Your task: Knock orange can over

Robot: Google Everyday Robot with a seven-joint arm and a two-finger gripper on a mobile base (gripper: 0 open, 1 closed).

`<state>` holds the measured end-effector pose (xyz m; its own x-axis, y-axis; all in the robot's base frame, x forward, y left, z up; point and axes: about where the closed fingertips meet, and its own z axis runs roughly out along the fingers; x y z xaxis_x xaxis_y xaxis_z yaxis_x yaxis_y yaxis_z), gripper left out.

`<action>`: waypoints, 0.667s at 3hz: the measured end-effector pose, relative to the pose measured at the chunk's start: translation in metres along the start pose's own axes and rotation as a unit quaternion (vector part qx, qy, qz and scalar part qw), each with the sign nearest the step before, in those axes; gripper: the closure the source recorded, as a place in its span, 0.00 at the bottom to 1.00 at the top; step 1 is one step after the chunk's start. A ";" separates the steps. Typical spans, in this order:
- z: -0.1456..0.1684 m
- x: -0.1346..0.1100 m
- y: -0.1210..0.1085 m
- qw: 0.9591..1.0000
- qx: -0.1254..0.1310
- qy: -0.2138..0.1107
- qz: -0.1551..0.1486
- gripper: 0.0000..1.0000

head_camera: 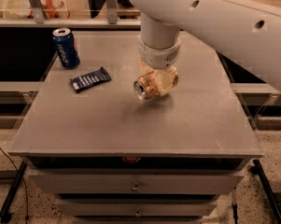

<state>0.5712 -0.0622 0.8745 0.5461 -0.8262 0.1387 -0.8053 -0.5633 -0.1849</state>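
At the near side, the bench (pixel 130 134) presents its front edge, with a small red-orange fitting (pixel 130 159) under the middle of that edge and a stack of drawers (pixel 137 186) below it. The area of the top along the front edge is bare; a soft shadow falls further back, directly beneath the gripper. Around the centre of the bench, slightly towards the right edge, the gripper (pixel 152 85) hangs downward from a white arm (pixel 214 17) that enters from the far right corner. Its translucent amber fingers (pixel 170 80) are opening around the orange can (pixel 143 87). The orange can lies on its side between them, with its body enclosed by the claw. Its silver top projects from the claw's left side and faces the front left corner. The can is just above the bench top and does not touch it. Further back and towards the left edge, a dark snack packet (pixel 90 80) lies flat, well apart from the claw. At the far left corner, a blue can (pixel 66 47) stands upright near the left edge, just beyond the packet and apart from it.
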 end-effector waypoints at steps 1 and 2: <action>0.005 -0.002 0.001 1.000 -0.004 -0.006 0.005 0.00; 0.007 -0.003 0.001 1.000 -0.005 -0.010 0.007 0.00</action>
<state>0.5703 -0.0607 0.8671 0.5390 -0.8343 0.1159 -0.8155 -0.5514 -0.1760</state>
